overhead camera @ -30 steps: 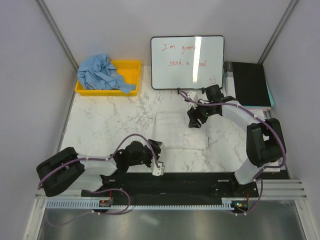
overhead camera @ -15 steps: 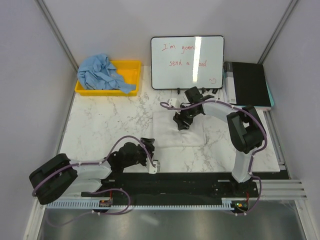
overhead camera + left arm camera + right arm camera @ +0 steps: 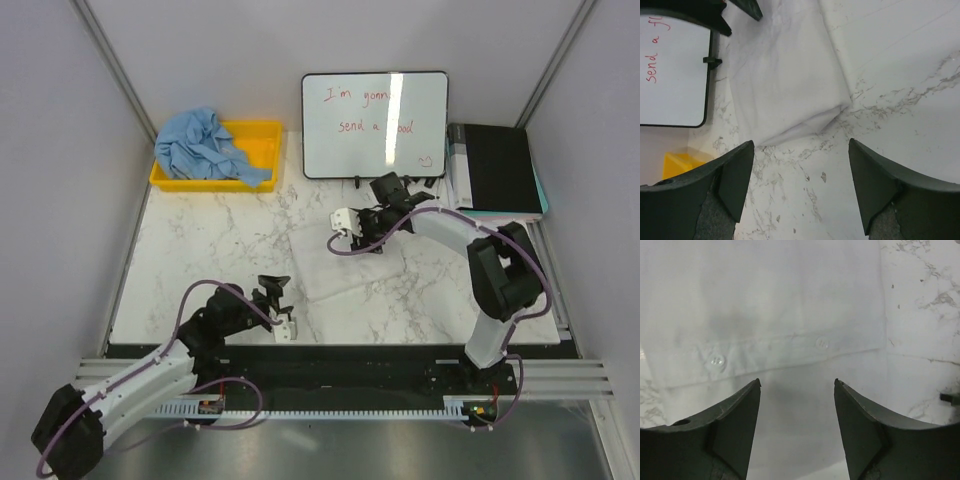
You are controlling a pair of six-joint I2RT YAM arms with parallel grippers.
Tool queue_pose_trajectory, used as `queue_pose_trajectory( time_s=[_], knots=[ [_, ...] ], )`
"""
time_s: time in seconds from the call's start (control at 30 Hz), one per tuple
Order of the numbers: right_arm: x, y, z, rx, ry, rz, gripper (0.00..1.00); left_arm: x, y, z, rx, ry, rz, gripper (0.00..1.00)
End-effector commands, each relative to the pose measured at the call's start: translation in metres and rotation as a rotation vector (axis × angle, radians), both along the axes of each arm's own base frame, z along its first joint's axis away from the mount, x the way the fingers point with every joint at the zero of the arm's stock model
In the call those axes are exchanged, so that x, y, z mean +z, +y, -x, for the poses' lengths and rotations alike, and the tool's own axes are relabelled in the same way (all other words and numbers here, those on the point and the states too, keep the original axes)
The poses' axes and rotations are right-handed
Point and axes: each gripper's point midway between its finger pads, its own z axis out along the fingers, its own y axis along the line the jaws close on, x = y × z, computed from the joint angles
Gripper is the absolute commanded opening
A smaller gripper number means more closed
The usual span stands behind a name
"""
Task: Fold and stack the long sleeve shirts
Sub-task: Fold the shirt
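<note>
Notably, the yellow bin (image 3: pixel 263 138) holds the blue shirt (image 3: pixel 198 146); left tool (image 3: pixel 800 146) and right tool (image 3: pixel 797 382) gape open.

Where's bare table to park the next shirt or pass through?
Free: marble between yellow bin and left end effector; also right of the white shirt. Crowded: back, where whiteboard, right end effector and black box meet.

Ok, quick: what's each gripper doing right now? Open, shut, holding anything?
Left gripper: open, holding nothing.
Right gripper: open, holding nothing, pointed at the white shirt.
</note>
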Motion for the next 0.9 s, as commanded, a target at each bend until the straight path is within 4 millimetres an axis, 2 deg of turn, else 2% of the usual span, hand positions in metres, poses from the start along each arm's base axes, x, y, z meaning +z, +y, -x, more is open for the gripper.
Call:
queue_pose_trajectory(
  time_s=[0.0,0.07,0.1,0.13,0.17,0.2,0.23,0.3,0.33,0.4,0.43,0.63,0.87],
  knots=[
    [0.063,0.007,0.017,0.016,-0.035,-0.151,0.68,-0.024,0.017,0.004,-0.069,0.035,-0.043,0.83],
    [0.063,0.007,0.012,-0.07,0.039,-0.171,0.67,-0.025,0.019,-0.005,-0.073,0.021,-0.043,0.82],
    [0.07,0.011,0.006,-0.087,0.051,-0.188,0.66,-0.019,0.017,-0.011,-0.087,-0.006,-0.048,0.81],
    [0.068,0.013,0.006,-0.138,0.108,-0.2,0.66,-0.023,0.015,-0.014,-0.101,0.013,-0.053,0.81],
    [0.058,0.017,0.003,-0.161,0.154,-0.197,0.63,-0.022,0.014,-0.017,-0.111,0.002,-0.057,0.81],
    [0.064,0.022,0.0,-0.177,0.186,-0.214,0.62,-0.018,0.011,-0.021,-0.143,-0.048,-0.069,0.82],
    [0.05,0.025,0.0,-0.221,0.264,-0.206,0.6,-0.019,0.007,-0.02,-0.176,-0.063,-0.062,0.82],
    [0.045,0.03,-0.002,-0.244,0.327,-0.209,0.57,-0.022,-0.001,-0.023,-0.225,-0.097,-0.071,0.83],
    [0.032,0.034,-0.001,-0.249,0.374,-0.205,0.56,-0.023,-0.005,-0.02,-0.261,-0.098,-0.065,0.84],
    [0.027,0.04,-0.005,-0.294,0.437,-0.212,0.54,-0.031,-0.01,-0.021,-0.315,-0.13,-0.09,0.86],
    [0.012,0.04,-0.005,-0.32,0.485,-0.193,0.54,-0.031,-0.014,-0.019,-0.343,-0.142,-0.082,0.86],
    [-0.025,0.039,0.0,-0.36,0.603,-0.119,0.52,-0.039,-0.031,-0.012,-0.463,-0.166,-0.087,0.86],
    [-0.037,0.035,0.004,-0.364,0.638,-0.073,0.51,-0.062,-0.034,0.0,-0.509,-0.16,-0.154,0.84]
  ],
)
